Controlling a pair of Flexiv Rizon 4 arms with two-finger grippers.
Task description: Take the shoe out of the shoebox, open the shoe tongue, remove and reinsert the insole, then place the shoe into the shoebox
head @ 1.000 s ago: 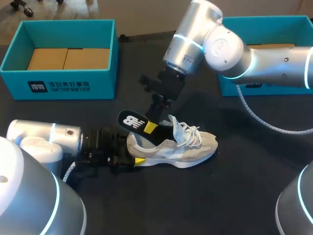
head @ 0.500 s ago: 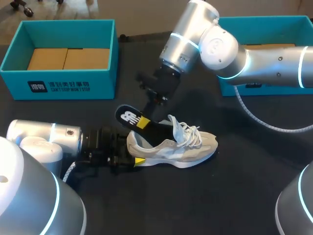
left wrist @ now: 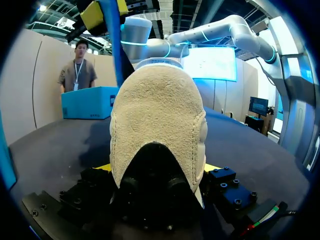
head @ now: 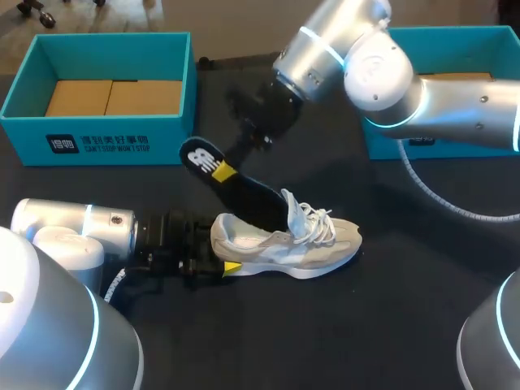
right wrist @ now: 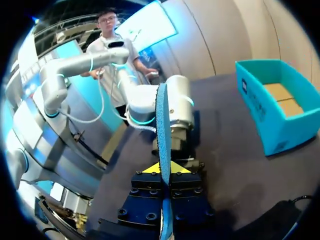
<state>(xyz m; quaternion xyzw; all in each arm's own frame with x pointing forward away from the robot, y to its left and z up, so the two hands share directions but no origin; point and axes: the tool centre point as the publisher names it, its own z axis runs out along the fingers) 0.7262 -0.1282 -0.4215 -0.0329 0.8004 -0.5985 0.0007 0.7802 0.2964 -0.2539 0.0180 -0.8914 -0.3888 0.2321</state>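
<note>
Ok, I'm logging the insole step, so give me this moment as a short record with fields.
shoe: upright on the table, toe toward the robot's right
left gripper: shut on the shoe's heel
right gripper: shut on the insole's heel end
insole: tilted up, front end in the shoe's opening
left shoebox: open, no shoe inside

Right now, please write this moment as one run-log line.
left jaws: shut on shoe heel | right jaws: shut on insole | insole: tilted up, front end inside shoe | shoe: upright on table
</note>
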